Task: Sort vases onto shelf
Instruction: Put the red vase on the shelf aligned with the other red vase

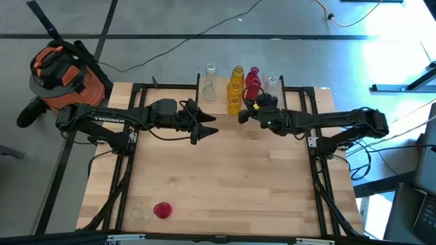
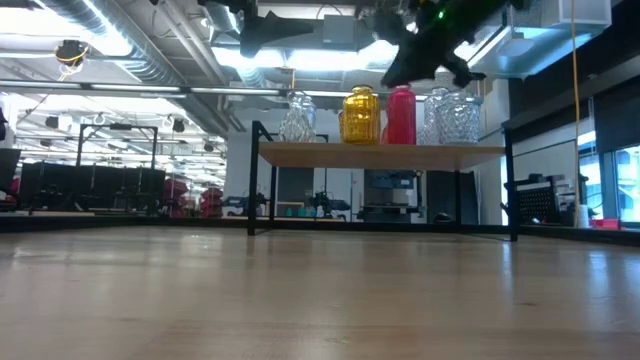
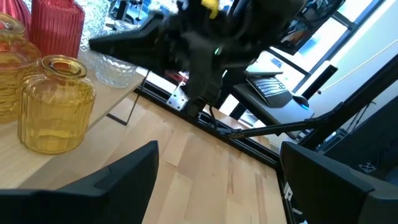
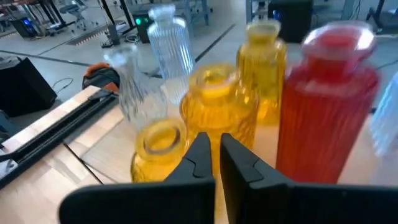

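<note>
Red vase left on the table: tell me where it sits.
In the high view, the red vase lies beside a clear one near the table's front left corner, far from the shelf and both grippers.

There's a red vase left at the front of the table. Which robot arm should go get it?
Probably the left. The red vase lies on the table's left half, nearer the left gripper, which is open and empty. The right gripper is shut, up by the shelf.

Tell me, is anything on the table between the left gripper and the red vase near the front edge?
Nothing visible: only bare tabletop lies between the left gripper, fingers open, and the red vase. The right gripper is off at the shelf.
</note>
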Robot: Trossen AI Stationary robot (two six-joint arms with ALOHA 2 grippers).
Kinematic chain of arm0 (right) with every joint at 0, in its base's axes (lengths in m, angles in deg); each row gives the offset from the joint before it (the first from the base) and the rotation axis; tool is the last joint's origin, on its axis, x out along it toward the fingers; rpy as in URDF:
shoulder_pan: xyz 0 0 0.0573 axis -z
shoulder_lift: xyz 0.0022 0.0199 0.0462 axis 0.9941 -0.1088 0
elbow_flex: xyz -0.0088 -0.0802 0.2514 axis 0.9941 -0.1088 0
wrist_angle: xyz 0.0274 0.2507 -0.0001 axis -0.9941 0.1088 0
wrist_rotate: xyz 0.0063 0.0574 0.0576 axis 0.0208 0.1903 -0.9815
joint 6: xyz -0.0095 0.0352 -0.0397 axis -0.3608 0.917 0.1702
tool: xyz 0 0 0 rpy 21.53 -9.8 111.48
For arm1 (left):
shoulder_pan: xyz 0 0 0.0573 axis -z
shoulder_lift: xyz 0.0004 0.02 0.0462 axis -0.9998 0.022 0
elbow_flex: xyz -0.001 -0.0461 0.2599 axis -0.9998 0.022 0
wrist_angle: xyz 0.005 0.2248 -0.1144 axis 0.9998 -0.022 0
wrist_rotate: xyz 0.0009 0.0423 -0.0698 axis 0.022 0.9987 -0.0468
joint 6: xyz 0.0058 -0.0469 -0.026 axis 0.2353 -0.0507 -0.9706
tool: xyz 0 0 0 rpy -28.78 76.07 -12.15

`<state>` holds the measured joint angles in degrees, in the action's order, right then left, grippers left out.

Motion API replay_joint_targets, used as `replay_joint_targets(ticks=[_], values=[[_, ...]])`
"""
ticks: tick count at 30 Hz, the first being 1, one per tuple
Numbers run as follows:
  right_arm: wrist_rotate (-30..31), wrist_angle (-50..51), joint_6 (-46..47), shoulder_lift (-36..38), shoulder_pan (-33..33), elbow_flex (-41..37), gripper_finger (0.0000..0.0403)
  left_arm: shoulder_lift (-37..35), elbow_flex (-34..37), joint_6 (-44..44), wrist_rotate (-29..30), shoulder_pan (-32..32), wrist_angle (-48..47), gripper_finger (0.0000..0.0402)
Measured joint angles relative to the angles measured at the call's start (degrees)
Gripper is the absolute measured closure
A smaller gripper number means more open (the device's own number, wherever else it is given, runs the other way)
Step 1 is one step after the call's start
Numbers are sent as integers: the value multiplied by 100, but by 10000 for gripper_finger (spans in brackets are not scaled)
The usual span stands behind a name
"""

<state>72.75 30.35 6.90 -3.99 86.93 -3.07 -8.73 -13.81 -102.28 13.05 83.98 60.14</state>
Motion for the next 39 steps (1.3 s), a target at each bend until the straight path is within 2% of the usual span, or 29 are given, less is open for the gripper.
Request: replay_joint_targets(ticks=[2,8,10,11,13,18,21,26,31,33,36,39], values=[[158,171,-160,135,-98,159,402,0,0,0,4,0,0,76],[1191,1118,-621,761,-677,872,402,2,0,4,37,0,-2,76],[1294,1322,-1047,998,-912,1043,402,2,0,33,-85,0,-40,76],[1198,1419,-1295,1116,-1029,1096,402,2,-2,-13,-237,0,-119,76],[603,1608,-1637,1361,-1210,1162,402,-65,1,-314,-677,0,-484,76],[-2181,2360,-1313,1710,-1407,1164,402,-423,2,-697,-1582,260,-1970,79],[-3154,2765,-964,1616,-1533,1100,402,-734,4,-716,-1767,753,-2986,94],[-3247,2450,-556,1419,-1682,664,402,-1132,2,-1053,-1594,2079,-3426,128],[-3261,1741,-312,1146,-1665,251,402,-1004,-2,-1459,-629,3889,-3418,143],[-3316,1560,-202,1046,-1665,166,402,-788,-2,-1678,-255,4408,-3475,140],[-3526,1438,-159,924,-1665,107,402,-422,-2,-1825,-79,4826,-3632,128],[-3650,1423,-159,878,-1667,107,402,-14,-2,-1929,-140,4886,-3772,110]])
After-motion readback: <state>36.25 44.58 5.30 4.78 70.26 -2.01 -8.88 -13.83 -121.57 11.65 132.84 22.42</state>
